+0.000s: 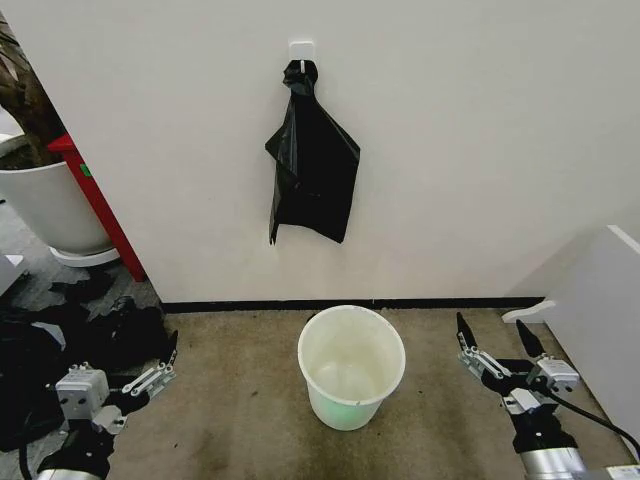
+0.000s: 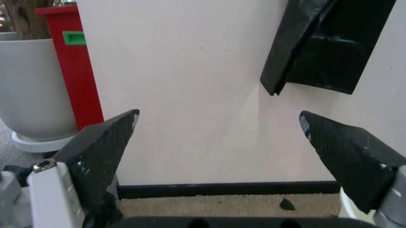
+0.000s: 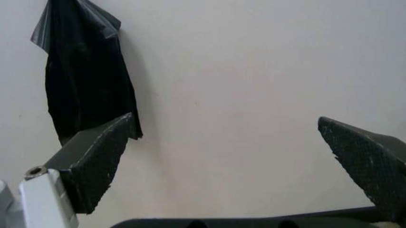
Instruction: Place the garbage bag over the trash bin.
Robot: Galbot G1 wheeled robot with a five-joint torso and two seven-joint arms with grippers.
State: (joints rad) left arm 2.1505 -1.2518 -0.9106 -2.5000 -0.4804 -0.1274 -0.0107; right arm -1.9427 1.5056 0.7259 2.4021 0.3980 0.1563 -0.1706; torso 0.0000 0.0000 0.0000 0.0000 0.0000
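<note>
1. I see the garbage bag (image 1: 314, 165), a thin glossy black plastic sack with wrinkles, hanging from a small white wall hook (image 1: 300, 50) on the pale wall. Its top is bunched at the hook and the body drapes down flat against the wall.
2. The trash bin (image 1: 351, 366), a small round white plastic bucket with a pale green tint inside and a rolled rim, stands upright on the brown carpet, directly below the bag and well apart from it. I see nothing inside it.
3. My left gripper (image 1: 170, 362) sits low at the left of the head view, beside the bin and not touching it. Its left wrist view shows both black fingers (image 2: 101, 147) spread wide, holding nothing, with the bag's lower corner (image 2: 323, 47) on the wall beyond.
4. My right gripper (image 1: 493, 345) sits low to the right of the bin, clear of it. Its fingers (image 3: 95, 161) are likewise spread wide and hold nothing; the bag (image 3: 85, 80) hangs on the wall ahead.
5. A large white planter (image 1: 45, 205) and a red post (image 1: 100, 205) stand at the far left by the wall.
</note>
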